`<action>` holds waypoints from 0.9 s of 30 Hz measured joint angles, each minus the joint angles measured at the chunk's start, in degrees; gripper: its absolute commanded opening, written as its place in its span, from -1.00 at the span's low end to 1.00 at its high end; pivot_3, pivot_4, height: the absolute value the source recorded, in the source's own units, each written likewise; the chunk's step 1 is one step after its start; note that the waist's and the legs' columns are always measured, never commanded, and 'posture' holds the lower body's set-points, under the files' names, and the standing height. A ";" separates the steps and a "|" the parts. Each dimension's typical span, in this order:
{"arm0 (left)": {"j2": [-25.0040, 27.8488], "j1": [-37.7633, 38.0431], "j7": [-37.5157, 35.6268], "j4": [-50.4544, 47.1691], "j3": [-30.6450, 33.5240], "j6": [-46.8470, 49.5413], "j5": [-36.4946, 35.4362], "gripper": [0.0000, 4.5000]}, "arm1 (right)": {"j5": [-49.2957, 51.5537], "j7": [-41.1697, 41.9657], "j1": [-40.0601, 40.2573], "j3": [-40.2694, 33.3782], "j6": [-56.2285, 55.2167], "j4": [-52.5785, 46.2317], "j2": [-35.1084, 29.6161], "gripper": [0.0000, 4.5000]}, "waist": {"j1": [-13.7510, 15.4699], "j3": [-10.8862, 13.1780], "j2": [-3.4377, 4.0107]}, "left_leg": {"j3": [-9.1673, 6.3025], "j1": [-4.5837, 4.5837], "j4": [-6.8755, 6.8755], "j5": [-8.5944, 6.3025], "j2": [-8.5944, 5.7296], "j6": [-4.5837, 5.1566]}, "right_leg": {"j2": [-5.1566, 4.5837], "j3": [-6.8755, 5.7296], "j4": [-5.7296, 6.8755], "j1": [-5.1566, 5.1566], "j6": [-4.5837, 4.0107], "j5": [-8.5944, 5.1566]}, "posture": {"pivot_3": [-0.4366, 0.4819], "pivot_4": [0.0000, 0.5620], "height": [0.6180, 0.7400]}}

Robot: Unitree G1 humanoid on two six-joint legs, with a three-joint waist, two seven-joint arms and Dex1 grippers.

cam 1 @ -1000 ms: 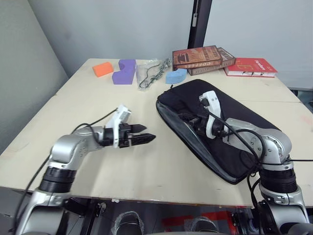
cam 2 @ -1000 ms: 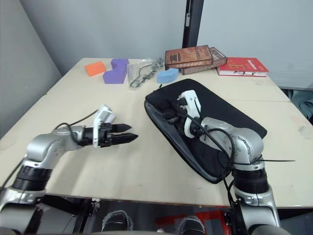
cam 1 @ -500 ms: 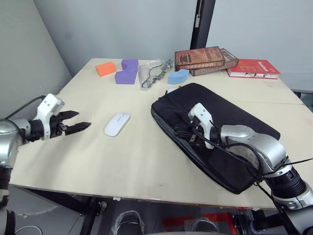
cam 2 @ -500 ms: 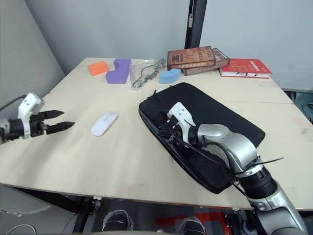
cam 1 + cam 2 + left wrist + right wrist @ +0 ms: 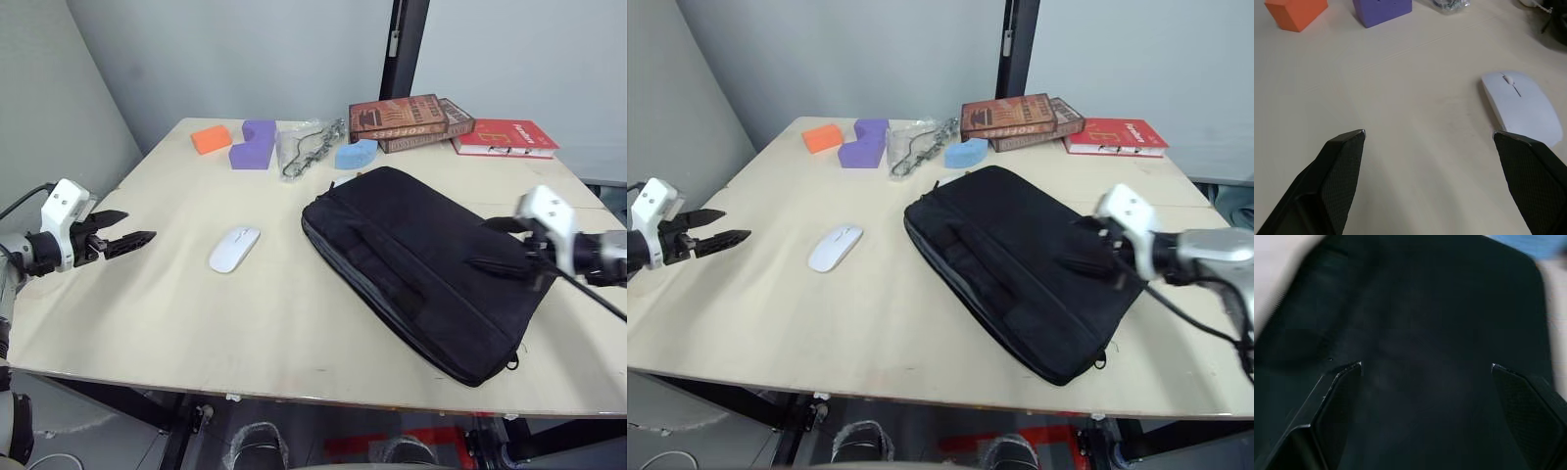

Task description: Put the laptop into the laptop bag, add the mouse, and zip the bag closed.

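Laptop bag (image 5: 421,269) flat on the right half of the table (image 5: 255,313), black, slanting from far left to near right; contents hidden, zipper line along its near-left edge hard to make out. Mouse (image 5: 234,249) white, bare on the table just left of the bag, apart from it. Left gripper (image 5: 125,242) held low at the table's left edge, pointing right toward the mouse, fingers (image 5: 1342,161) spread wide, empty. Right gripper (image 5: 1092,255) blurred over the bag's right end, pointing left, fingers (image 5: 1332,396) parted, grasping nothing. Books (image 5: 411,117) and foam blocks (image 5: 253,144) along the far edge.
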 measured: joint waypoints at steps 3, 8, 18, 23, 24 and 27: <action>0.29 0.05 0.25 1.01 0.22 -0.94 0.00 0.95 | -3.84 2.37 0.45 -2.20 -6.02 11.57 -3.62 0.99 | -0.25 0.00 -0.01 | 0.02 -0.03 0.16 -0.02 -0.03 0.09 | -0.04 0.03 0.02 0.01 -0.06 -0.03 | -0.05 -0.47 0.89; 2.00 -0.50 0.28 5.11 0.76 -3.71 0.75 0.95 | -9.96 4.72 -2.65 -2.51 -16.91 31.63 -6.62 0.99 | -0.57 -0.01 -0.02 | 0.03 -0.02 0.23 -0.01 -0.02 0.14 | -0.04 0.03 0.14 0.00 -0.10 -0.05 | -0.05 -0.47 0.89; 2.93 -1.76 -1.23 7.27 0.54 -4.77 1.76 0.95 | -13.44 6.32 -10.91 0.61 -22.94 40.87 -6.65 0.99 | -0.45 -0.01 -0.02 | 0.04 -0.03 0.38 -0.01 -0.01 0.22 | -0.04 0.05 0.29 0.00 -0.23 -0.08 | -0.05 -0.47 0.89; 2.75 0.38 -1.09 5.40 0.91 -4.25 1.67 0.95 | -14.01 4.47 -11.09 0.63 -24.43 38.74 -3.96 0.99 | -0.39 -0.02 -0.03 | 0.04 -0.02 0.38 -0.01 -0.01 0.24 | -0.04 0.04 0.29 0.00 -0.37 -0.10 | -0.05 -0.47 0.89; 2.46 1.05 -0.93 4.94 1.14 -4.06 1.63 0.95 | -13.85 3.74 -11.32 0.62 -25.18 37.34 -2.34 0.99 | -0.53 -0.02 -0.03 | 0.05 -0.01 0.39 -0.01 0.00 0.24 | -0.04 0.05 0.34 -0.02 -0.37 -0.10 | -0.05 -0.47 0.89; 1.20 2.92 0.05 2.64 1.83 -3.38 0.59 0.95 | -11.52 1.90 -12.05 0.75 -24.17 30.50 3.44 0.99 | -0.67 -0.01 -0.03 | 0.05 0.01 0.43 0.00 0.01 0.25 | -0.04 0.07 0.45 -0.04 -0.37 -0.10 | -0.05 -0.47 0.89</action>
